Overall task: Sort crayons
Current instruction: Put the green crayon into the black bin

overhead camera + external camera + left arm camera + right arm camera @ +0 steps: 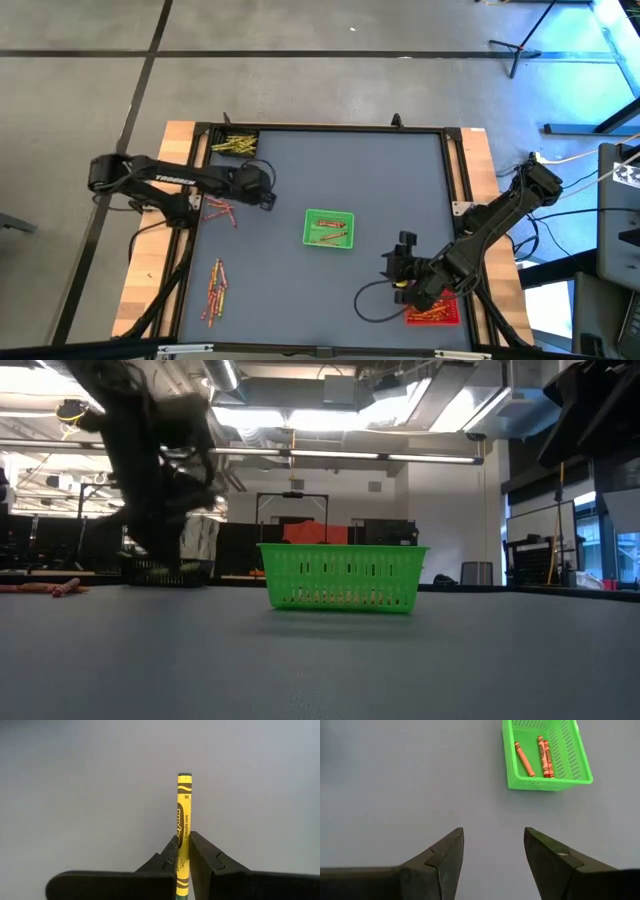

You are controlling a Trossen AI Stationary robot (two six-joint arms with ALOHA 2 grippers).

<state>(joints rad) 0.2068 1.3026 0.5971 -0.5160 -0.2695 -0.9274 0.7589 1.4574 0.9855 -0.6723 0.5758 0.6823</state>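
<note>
left gripper (183, 851) fingers pinch yellow crayon (183, 820) | right gripper (493, 847) fingers open, idle | risk: thin crayon may slip or pivot when lifted

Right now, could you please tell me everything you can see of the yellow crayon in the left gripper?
The yellow crayon is a thin stick in a yellow paper wrapper with dark print and dark bands near each end. The left gripper is shut on its lower part, fingers pressing both sides. It points straight out ahead, above the grey table, and looks whole.
</note>
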